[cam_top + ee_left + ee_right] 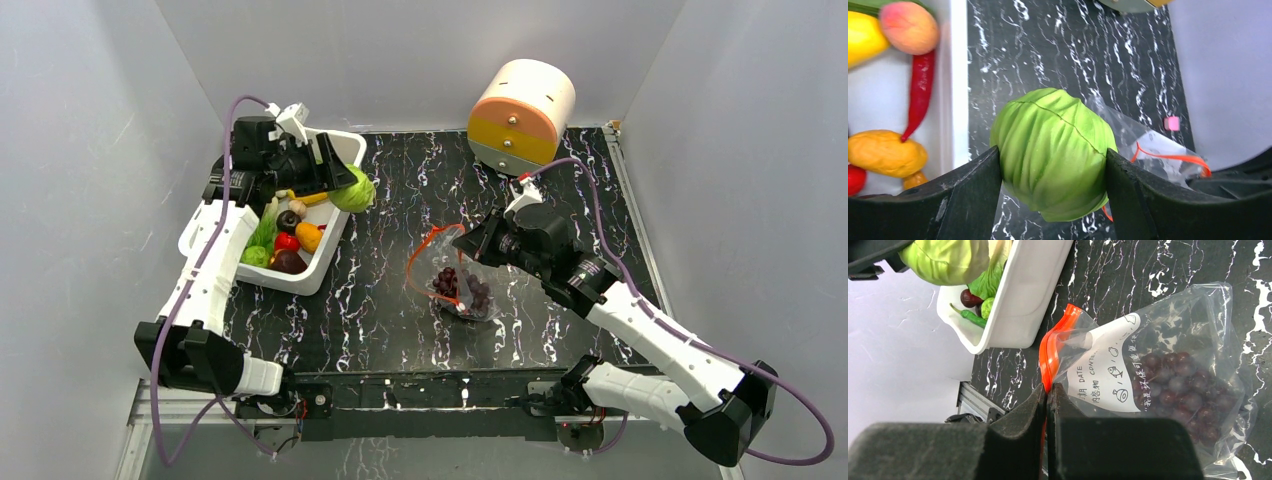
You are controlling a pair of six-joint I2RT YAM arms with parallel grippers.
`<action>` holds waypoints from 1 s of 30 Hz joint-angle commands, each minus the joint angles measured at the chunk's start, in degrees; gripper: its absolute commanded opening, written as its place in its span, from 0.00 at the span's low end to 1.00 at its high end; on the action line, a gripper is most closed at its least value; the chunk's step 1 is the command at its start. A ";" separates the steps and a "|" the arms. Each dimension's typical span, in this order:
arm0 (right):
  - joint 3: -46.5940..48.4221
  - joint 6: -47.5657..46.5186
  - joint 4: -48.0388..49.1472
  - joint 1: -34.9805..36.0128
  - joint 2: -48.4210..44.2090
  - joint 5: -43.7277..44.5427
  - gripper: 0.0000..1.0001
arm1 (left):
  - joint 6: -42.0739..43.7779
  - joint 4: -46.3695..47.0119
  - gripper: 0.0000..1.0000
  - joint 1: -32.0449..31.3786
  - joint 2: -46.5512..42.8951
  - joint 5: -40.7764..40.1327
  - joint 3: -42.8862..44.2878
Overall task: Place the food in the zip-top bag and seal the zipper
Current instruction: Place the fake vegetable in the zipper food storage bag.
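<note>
My left gripper is shut on the round green cabbage, which hangs in the air at the white bin's right edge; the cabbage also shows in the top view. My right gripper is shut on the orange-red zipper strip of the clear zip-top bag, whose mouth stands open toward the left. The dark purple grape bunch lies inside the bag. In the bin lie a yellow fruit, an orange-peach piece and a dark round fruit.
The white bin stands at the table's left side, with a red chili and other toy food inside. A round orange-and-cream container stands at the back. Grey walls enclose the black marbled table.
</note>
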 commanded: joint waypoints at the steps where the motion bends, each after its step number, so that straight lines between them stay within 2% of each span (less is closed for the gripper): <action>1: 1.00 1.48 5.55 0.18 -0.11 1.15 0.00 | -1.83 2.12 0.42 -0.10 -3.10 10.32 -2.94; 8: -0.08 4.80 8.03 0.15 -0.03 5.17 0.00 | -8.62 11.73 0.43 -0.91 -6.49 26.78 -9.55; 13: 0.29 6.33 10.34 0.18 0.21 7.40 0.00 | -12.73 17.31 0.43 -2.01 -8.07 31.44 -12.49; 17: 0.03 7.48 12.38 0.16 0.64 7.45 0.00 | -22.98 30.66 0.44 -3.44 -9.33 37.01 -18.70; 19: -0.06 7.64 13.47 0.18 0.88 6.96 0.00 | -26.11 36.56 0.45 -5.05 -9.44 37.82 -21.96; 25: -0.18 7.82 14.04 0.14 1.75 6.11 0.00 | -20.51 32.08 0.45 -12.14 -4.01 35.12 -22.16; 30: -0.73 7.91 14.49 0.16 1.41 5.19 0.00 | -17.79 31.31 0.44 -14.27 -2.23 31.04 -22.17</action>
